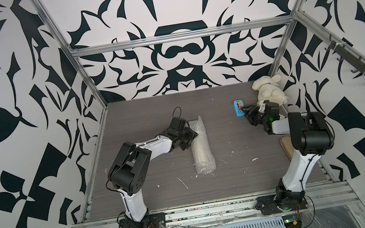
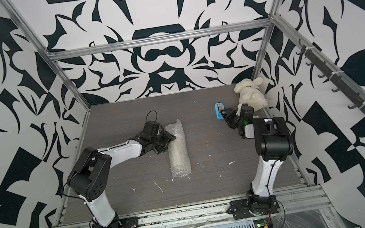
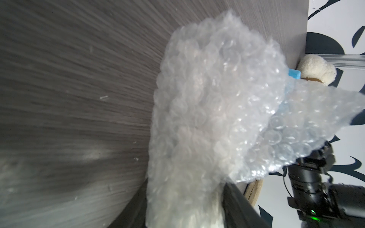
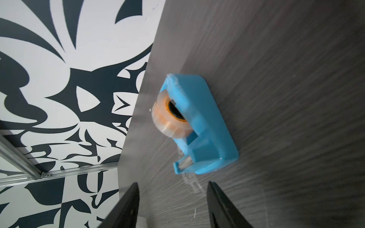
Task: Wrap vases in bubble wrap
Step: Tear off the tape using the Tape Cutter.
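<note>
The bubble wrap [image 1: 201,146] [image 2: 177,150] lies rolled into a long bundle on the middle of the table. The vase is hidden inside it; only a pale cream tint shows through the plastic in the left wrist view. My left gripper [image 1: 191,136] [image 3: 185,199] reaches in from the left, and its dark jaws press both sides of the bundle [image 3: 207,110] near its far half. A loose flap of wrap sticks out at that far end. My right gripper [image 1: 244,111] [image 4: 172,190] stands open, just short of the cutter end of the blue tape dispenser [image 1: 239,108] [image 4: 199,126], with nothing between its fingers.
A cream plush toy [image 1: 269,91] [image 2: 251,94] lies in the far right corner, just behind the right gripper. A tan flat object [image 1: 286,145] lies by the right arm at the table's right edge. Small white scraps dot the table [image 1: 235,180]. A clear tape tail hangs from the dispenser's cutter.
</note>
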`<state>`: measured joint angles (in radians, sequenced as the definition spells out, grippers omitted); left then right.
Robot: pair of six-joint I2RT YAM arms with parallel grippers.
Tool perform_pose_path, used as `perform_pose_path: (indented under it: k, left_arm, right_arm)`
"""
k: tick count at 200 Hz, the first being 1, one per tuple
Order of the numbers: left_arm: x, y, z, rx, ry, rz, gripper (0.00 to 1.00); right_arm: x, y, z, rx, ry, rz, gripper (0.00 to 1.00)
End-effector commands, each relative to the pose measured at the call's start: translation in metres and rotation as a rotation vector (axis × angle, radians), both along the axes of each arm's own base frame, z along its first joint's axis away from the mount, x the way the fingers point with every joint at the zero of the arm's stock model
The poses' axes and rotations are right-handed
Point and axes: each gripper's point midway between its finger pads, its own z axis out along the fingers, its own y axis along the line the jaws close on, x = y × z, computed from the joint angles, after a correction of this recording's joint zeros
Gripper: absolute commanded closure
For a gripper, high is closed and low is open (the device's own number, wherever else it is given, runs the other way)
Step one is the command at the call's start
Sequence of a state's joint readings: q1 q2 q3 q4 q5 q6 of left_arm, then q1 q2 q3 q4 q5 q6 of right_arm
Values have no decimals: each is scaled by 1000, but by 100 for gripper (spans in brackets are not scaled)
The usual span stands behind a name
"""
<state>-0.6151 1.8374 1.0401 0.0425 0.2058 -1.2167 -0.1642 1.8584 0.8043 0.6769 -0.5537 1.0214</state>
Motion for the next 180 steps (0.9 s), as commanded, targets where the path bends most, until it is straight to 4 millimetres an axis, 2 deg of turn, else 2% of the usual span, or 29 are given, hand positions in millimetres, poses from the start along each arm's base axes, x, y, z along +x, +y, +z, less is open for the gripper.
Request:
perform_pose_path:
  k: [1, 42, 77, 128, 180]
  left_arm:
    - [-18, 12, -27, 57, 90, -1, 47]
    - [-19, 12, -26, 60, 90, -1, 47]
    - [-18, 11, -27, 61, 92, -2, 47]
    - [-19, 11, -27, 61, 94, -3, 47]
    - [-19, 12, -27, 67, 96, -5, 47]
  right_arm:
    - [3, 1, 4, -18, -14, 10, 42]
    - [5, -1, -12, -1, 20, -7, 42]
    - [9, -1, -16, 30, 2, -17, 42]
    - [20, 3, -7, 92, -66, -20, 47]
    - [20, 3, 0, 115, -84, -39, 56]
